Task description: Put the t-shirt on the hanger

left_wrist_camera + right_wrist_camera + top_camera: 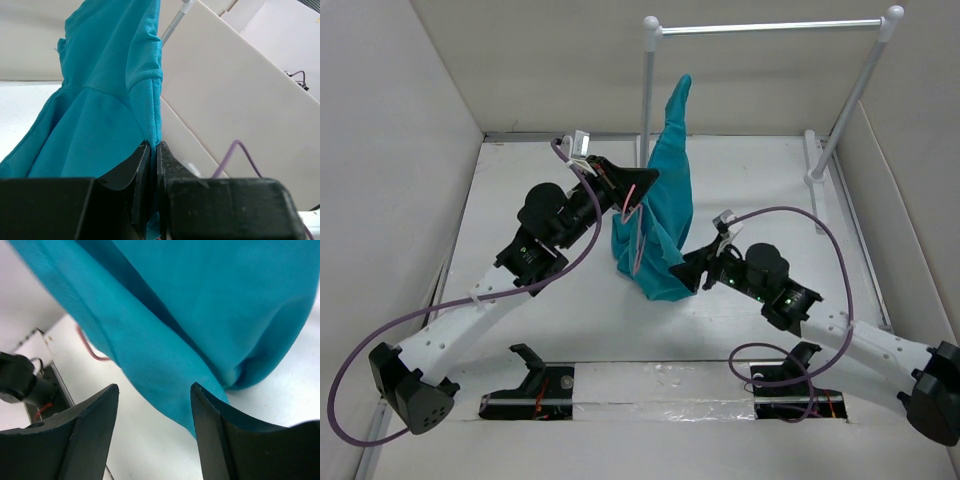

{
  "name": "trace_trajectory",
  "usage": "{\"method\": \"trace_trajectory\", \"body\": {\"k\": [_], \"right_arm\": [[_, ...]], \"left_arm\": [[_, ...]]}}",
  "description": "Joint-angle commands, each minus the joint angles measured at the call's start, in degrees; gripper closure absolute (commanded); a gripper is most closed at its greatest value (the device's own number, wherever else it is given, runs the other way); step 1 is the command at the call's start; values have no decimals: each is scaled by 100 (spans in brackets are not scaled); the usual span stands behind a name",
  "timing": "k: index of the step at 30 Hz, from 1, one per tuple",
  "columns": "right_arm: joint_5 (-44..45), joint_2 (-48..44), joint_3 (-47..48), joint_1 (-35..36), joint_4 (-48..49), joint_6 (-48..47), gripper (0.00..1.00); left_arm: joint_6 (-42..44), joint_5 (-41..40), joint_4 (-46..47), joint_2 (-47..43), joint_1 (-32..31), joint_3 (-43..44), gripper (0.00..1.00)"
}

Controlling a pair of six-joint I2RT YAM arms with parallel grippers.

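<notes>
The teal t-shirt [665, 190] is held up in a tall bunched drape at the table's middle, its lower end hanging above the surface. My left gripper [642, 192] is shut on a fold of it, and the left wrist view shows fabric [105, 110] pinched between the jaws of that gripper [154, 146]. The pink wire hanger [636, 240] shows partly beside and under the cloth just below that gripper; most of it is hidden. My right gripper [690, 268] is open at the shirt's lower right edge. In the right wrist view the shirt [200, 305] lies just beyond its open fingertips [155, 386], with a bit of hanger wire [89, 347] at left.
A rack with white posts and a silver bar [770, 27] stands at the back right, one post [647, 100] right behind the shirt. White walls [400, 200] enclose the table. A purple cable [790, 215] loops over the right arm.
</notes>
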Motion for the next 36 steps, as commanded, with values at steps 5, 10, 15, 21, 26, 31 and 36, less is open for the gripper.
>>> {"method": "trace_trajectory", "body": {"k": [5,10,15,21,26,31,36], "right_arm": [[253,653,311,362,-34,-2,42],[911,847,311,784,-96,139,78],[1614,1119,267,1206,-35,420,100],[2300,1409,118,1891,-79,885,100],[2520,1752,-49,2383,-53,1193,100],[2749,2042,-138,2989,88,1597,100],[3433,1720,485,3745,-683,1642,100]], "left_arm": [[-53,83,413,-26,32,380,100],[-123,83,527,70,32,442,100],[-386,39,913,193,84,390,100],[-940,12,1300,386,391,451,100],[-1300,-216,1459,694,567,697,100],[-1512,-444,1626,1098,621,987,100],[-1336,-839,1696,1441,550,882,100]]}}
